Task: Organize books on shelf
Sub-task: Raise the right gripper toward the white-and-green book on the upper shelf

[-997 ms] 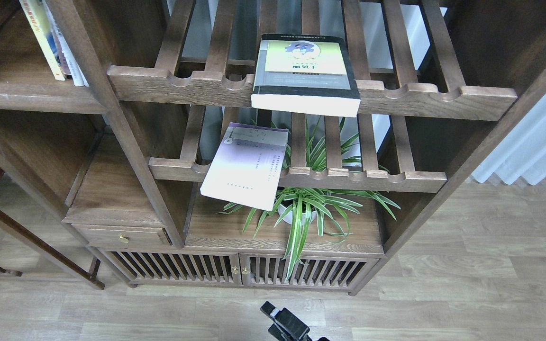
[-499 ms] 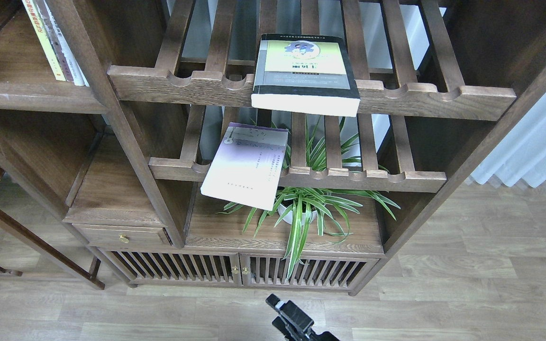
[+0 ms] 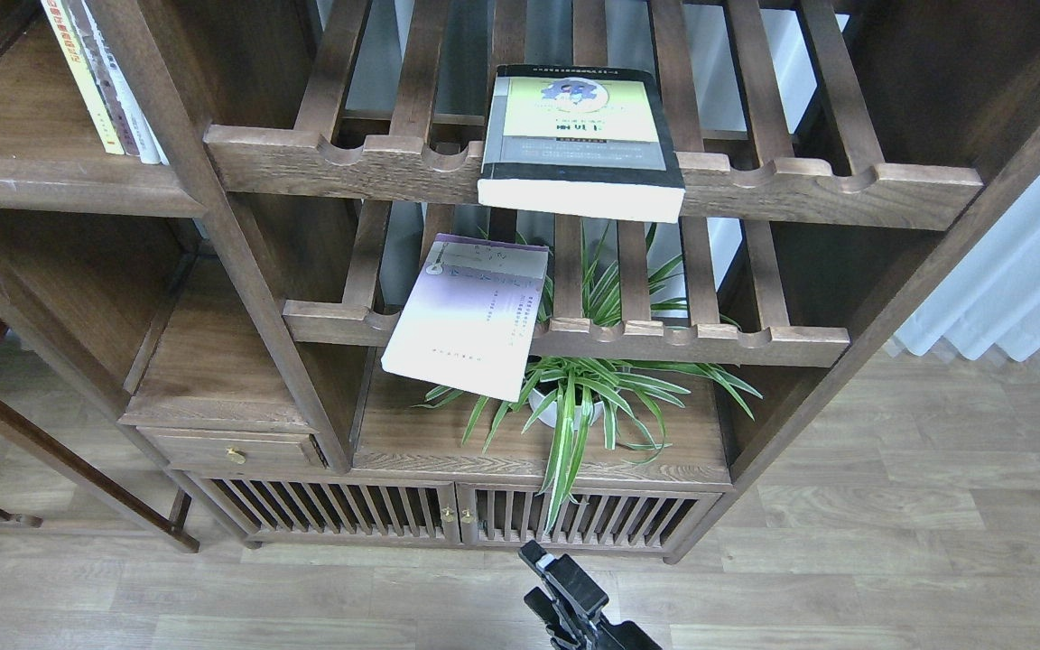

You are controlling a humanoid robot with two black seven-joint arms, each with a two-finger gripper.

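The thick book with the yellow-green cover and black border (image 3: 581,135) lies flat on the upper slatted rack, its page edge overhanging the front rail. The thin lavender-white book (image 3: 470,316) lies tilted on the lower slatted rack and overhangs its front rail on the left. A few books (image 3: 105,81) stand upright on the flat dark-brown plank shelf (image 3: 51,181) at the upper left; I cannot make out a "300" mark on them. One dark gripper, seemingly my right (image 3: 549,571), shows at the bottom centre, far below the books; its fingers cannot be told apart. My left gripper is out of view.
A potted spider plant (image 3: 583,397) stands on the cabinet top under the lower rack, its leaves spreading past the front edge. Below are slatted cabinet doors (image 3: 448,515) and a small drawer (image 3: 231,450). A white curtain (image 3: 1016,280) hangs at the right. Wood floor lies in front.
The dark gripper at the bottom centre has risen further into view and shifted slightly right. The two books on the racks have not moved.
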